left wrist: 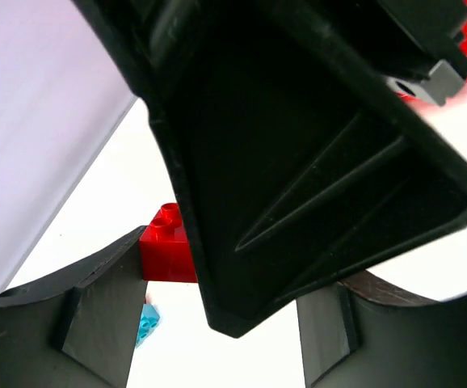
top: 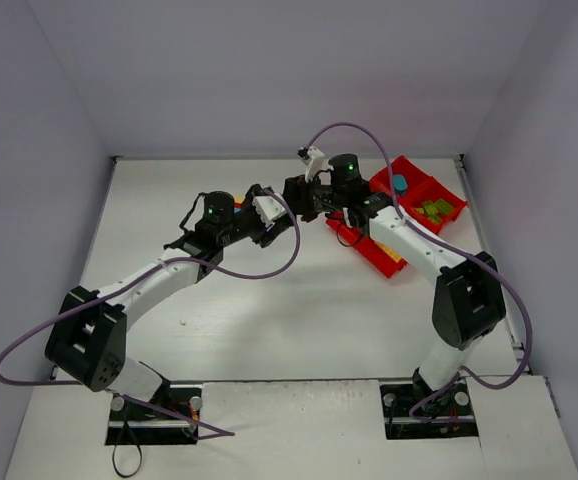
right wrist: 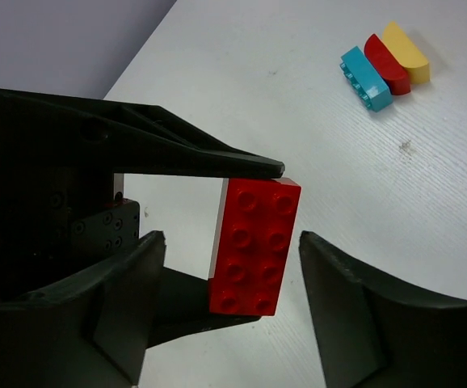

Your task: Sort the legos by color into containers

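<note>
A red two-by-four lego (right wrist: pixel 254 246) hangs above the table, clamped end to end between my left gripper's black fingers (right wrist: pixel 217 158). My right gripper (right wrist: pixel 232 242) is open, one finger on each long side of this brick, not touching it. In the left wrist view the left gripper (left wrist: pixel 233 275) shows only an end of the red brick (left wrist: pixel 165 250), since the right gripper's finger (left wrist: pixel 298 162) covers the rest. In the top view both grippers meet at mid-table, left (top: pixel 281 207) and right (top: pixel 297 195). The red tray (top: pixel 364 245) holds green (top: pixel 434 210), blue (top: pixel 399 183) and yellow (top: pixel 394 262) bricks.
A cyan brick (right wrist: pixel 365 77), a red rounded brick (right wrist: pixel 387 63) and a yellow rounded brick (right wrist: pixel 407 52) lie together on the white table. A cyan brick (left wrist: pixel 147 321) shows below the left gripper. Grey walls enclose the table on three sides.
</note>
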Tool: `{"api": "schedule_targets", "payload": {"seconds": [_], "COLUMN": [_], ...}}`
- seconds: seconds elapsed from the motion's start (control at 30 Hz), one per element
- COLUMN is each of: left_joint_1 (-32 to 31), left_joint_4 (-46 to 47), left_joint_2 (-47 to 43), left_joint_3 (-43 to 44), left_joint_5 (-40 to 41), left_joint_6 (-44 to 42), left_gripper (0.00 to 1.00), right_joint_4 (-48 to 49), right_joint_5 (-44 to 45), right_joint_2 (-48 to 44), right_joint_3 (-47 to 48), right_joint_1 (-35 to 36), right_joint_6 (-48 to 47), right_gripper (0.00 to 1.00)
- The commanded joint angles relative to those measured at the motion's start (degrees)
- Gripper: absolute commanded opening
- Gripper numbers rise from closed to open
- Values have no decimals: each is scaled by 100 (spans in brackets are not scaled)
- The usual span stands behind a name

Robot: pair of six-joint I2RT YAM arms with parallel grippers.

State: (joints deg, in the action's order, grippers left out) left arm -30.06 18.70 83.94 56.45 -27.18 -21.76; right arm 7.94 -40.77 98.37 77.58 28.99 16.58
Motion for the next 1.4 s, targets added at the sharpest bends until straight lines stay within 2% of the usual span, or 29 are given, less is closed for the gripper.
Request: {"api": "schedule_targets", "payload": {"seconds": [0.0, 0.03, 0.1, 0.13, 0.23, 0.27, 0.3, 0.33, 0.37, 0.4, 0.53, 0.7, 0.73, 0.77, 0.9, 0.97, 1.07, 1.17, 1.27, 1.3, 1.33, 1.37], "left_joint_1": [-8, -17, -8, -17, -8, -8, -17, -8, -8, -8, 0, 71, 80, 88, 106, 141, 273, 361, 405, 422, 449, 527], "left_joint_4": [512, 512, 521, 521, 512, 503, 486, 486, 494, 503, 644, 635, 600, 522, 389, 328, 47, -252, -489, -612, -683, -744], "left_joint_2": [-308, -317, -334, -352, -361, -378, -387, -379, -370, -361, -282, -98, 7, 60, 342, 517, 772, 1036, 1291, 1352, 1457, 1519], "left_joint_3": [42, 33, 7, -2, -46, -46, -55, -81, -98, -116, -195, -143, -116, -64, 77, 156, 437, 779, 1087, 1166, 1237, 1368], "left_joint_5": [-217, -235, -227, -218, -147, -139, -95, -68, 1, 194, 843, 1670, 2142, 2382, 3489, 3867, 3957, 4019, 4062, 4071, 4071, 4054], "left_joint_6": [66, 66, 75, 75, 58, 66, 75, 93, 128, 285, 741, 1462, 1655, 1770, 2314, 2518, 2896, 3072, 3081, 3116, 3168, 3221], "left_gripper": [6, 6, 6, 6, 6, 9, 27, 35, 44, 65, 71, 77, 82, 83, 85, 85, 85, 85, 85, 85, 85, 85], "right_joint_4": [427, 427, 427, 427, 418, 418, 401, 392, 366, 313, 94, -267, -302, -328, -496, -530, -540, -575, -592, -592, -592, -592], "right_joint_5": [-115, -115, -141, -150, -98, -63, -10, 104, 183, 262, 912, 2124, 2344, 2807, 3723, 3909, 4279, 4306, 4350, 4350, 4359, 4350], "right_joint_2": [-37, -20, 7, 16, -10, -19, -54, -72, -89, -116, -221, -344, -362, -380, -275, -126, 102, 305, 350, 341, 341, 315], "right_joint_3": [20, 38, 55, 64, 55, 38, 38, 29, 20, 20, 47, -23, -50, -68, -50, -15, 29, 108, 117, 117, 108, 99], "right_joint_1": [54, 54, 54, 63, 63, 54, 45, 28, 1, -77, -402, -1043, -1106, -1159, -1273, -1326, -1405, -1501, -1519, -1519, -1528, -1528], "right_joint_6": [-5, -6, 12, 3, -6, -23, -32, -67, -111, -128, -190, -155, -181, -207, -304, -269, -190, -146, -137, -137, -146, -146], "right_gripper": [61, 58, 43, 30, 8, 5, 3, 0, 0, 0, 0, 0, 1, 2, 6, 7, 10, 28, 41, 51, 55, 55]}}
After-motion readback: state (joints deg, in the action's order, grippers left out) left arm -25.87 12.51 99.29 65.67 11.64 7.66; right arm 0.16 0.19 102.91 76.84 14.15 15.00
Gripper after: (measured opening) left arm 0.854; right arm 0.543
